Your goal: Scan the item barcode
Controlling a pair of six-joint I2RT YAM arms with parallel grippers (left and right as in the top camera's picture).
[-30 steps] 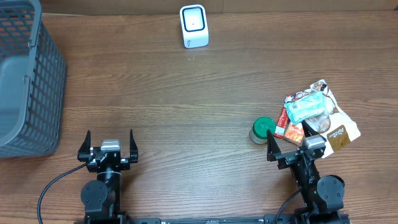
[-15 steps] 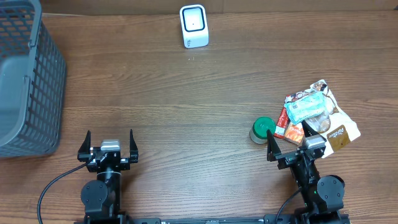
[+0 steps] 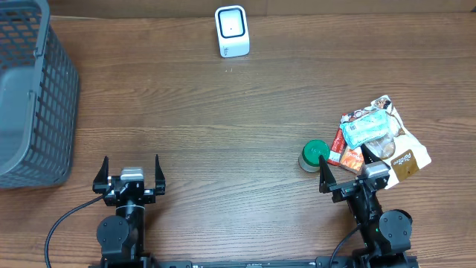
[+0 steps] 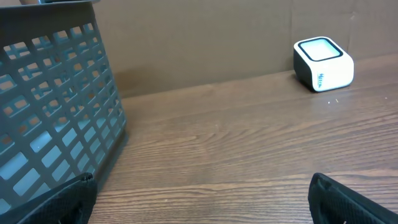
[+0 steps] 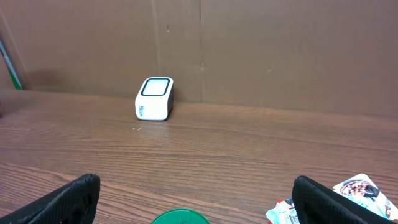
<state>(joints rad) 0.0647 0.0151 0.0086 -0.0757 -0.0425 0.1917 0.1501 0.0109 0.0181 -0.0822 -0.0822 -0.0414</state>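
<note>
At right side of table [image 3: 223,126], packet pile [image 3: 379,138] beside green-lidded jar [image 3: 314,155]; packets overlap, barcode not readable. Right gripper [image 3: 346,170] just below, jaws wide, holding nothing. Left gripper [image 3: 131,165] same. Scanner [image 3: 231,30] far back. Basket [image 3: 44,97] cut off at left.

We see a brown wood-grain bench [image 3: 223,126] carrying a grey plastic lattice basket [image 3: 52,82] at its left and a small white boxy scanner [image 3: 231,30] at the far edge. At its right we find a green-lidded round tub [image 3: 314,155] just beside a heap of colourful snack packets [image 3: 375,138].

White scanner [image 3: 231,30] stands upright, far beyond the right gripper [image 3: 344,173]; green-lidded tub [image 3: 314,154] and heaped snack packets [image 3: 375,138] lie just off its fingertips.
</note>
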